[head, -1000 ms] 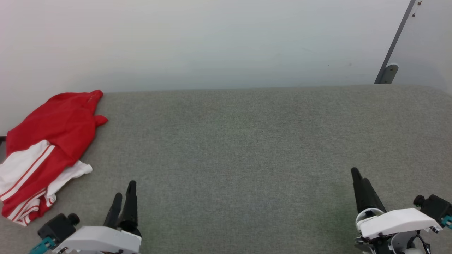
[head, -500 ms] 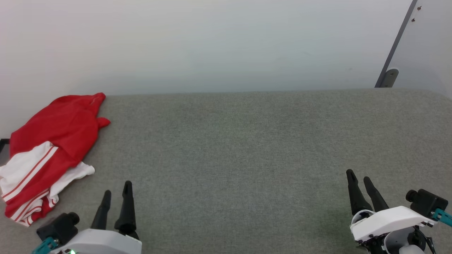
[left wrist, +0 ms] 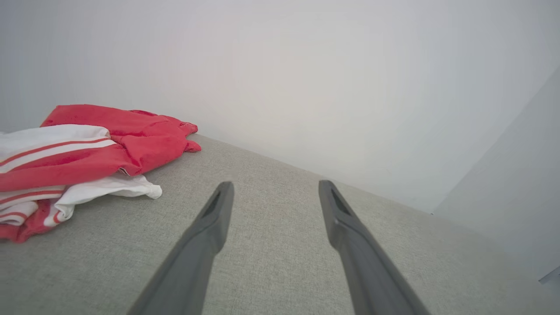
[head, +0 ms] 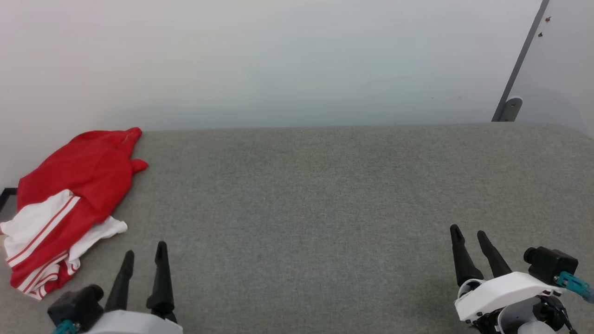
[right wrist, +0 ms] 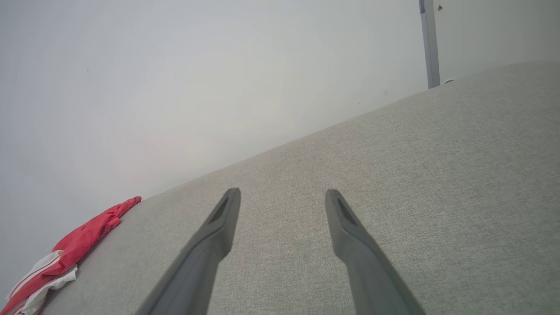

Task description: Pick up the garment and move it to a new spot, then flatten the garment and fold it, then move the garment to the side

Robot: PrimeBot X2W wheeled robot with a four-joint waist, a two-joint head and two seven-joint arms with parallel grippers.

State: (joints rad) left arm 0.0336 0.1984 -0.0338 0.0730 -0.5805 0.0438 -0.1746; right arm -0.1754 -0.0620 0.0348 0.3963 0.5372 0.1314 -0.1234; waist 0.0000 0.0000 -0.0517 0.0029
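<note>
Crumpled garment (head: pixel 69 195) at the left edge of the grey bench (head: pixel 325 208)
The left claw (head: pixel 145 248) and right claw (head: pixel 468 230) are both released and empty; the left one is near the garment. The cloth looks soft, light and limp, so a raised red fold seems a good place to pinch. Nothing stands in the way; the white wall (head: pixel 278 60) is just behind.

Head looks down; low wrist views share the garment (head: pixel 79 181)
</note>
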